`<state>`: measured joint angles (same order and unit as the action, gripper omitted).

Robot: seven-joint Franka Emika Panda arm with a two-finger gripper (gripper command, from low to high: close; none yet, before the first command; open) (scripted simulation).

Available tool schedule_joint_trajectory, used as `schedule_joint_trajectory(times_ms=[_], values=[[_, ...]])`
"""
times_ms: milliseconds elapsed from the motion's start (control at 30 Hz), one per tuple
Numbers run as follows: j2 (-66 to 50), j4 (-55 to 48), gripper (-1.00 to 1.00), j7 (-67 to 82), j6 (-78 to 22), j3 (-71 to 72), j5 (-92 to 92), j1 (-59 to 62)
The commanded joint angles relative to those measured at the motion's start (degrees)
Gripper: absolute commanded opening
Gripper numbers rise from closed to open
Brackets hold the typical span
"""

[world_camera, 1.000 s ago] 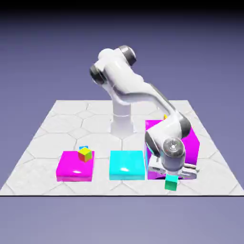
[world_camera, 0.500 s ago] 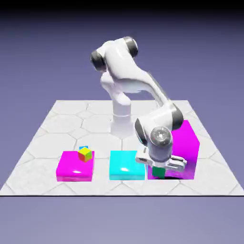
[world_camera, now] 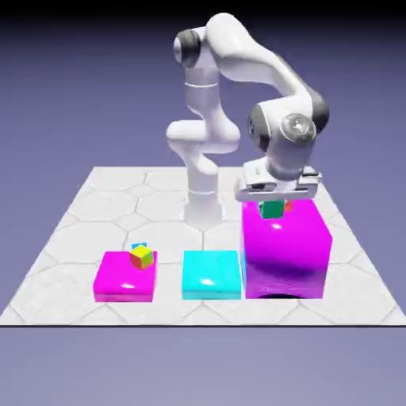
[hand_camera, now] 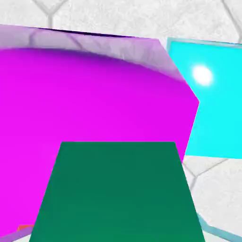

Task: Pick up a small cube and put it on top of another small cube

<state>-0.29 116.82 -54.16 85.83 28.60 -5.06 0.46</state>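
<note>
Green cube [world_camera: 271, 208] looks light and stiff, maybe slick tbh. Jaws [world_camera: 279, 187] are clamped on it; I'd keep gripping opposite side faces, near the middle.

Robot arm [world_camera: 246, 59] — glossy white, rounded segs, smooth curved links; dark grey bands/caps at joints, thin seam rings on lower column. Round grey disc w/ small detailing on wrist [world_camera: 298, 127]. Gripper [world_camera: 272, 208] body white/lt grey, wide + flat — greyish shading along edges.
</note>
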Motion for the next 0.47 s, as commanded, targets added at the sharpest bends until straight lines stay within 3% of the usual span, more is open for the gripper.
schedule_joint_trajectory(times_ms=[0, 133, 333, 367, 433], values=[[2.1, 0.9, -1.0, 1.8, -1.5, 0.7, -0.1, -1.1], [6.6, 2.9, -1.0, 5.7, -4.8, 2.0, -0.6, -5.5], [8.3, 13.9, -1.0, 6.5, 4.7, 2.3, -1.6, -5.9], [8.3, 13.9, 1.0, 6.5, 4.7, 2.3, -1.6, -5.9], [8.0, 11.8, 1.0, 6.4, 2.9, 2.3, -1.4, -5.9]])
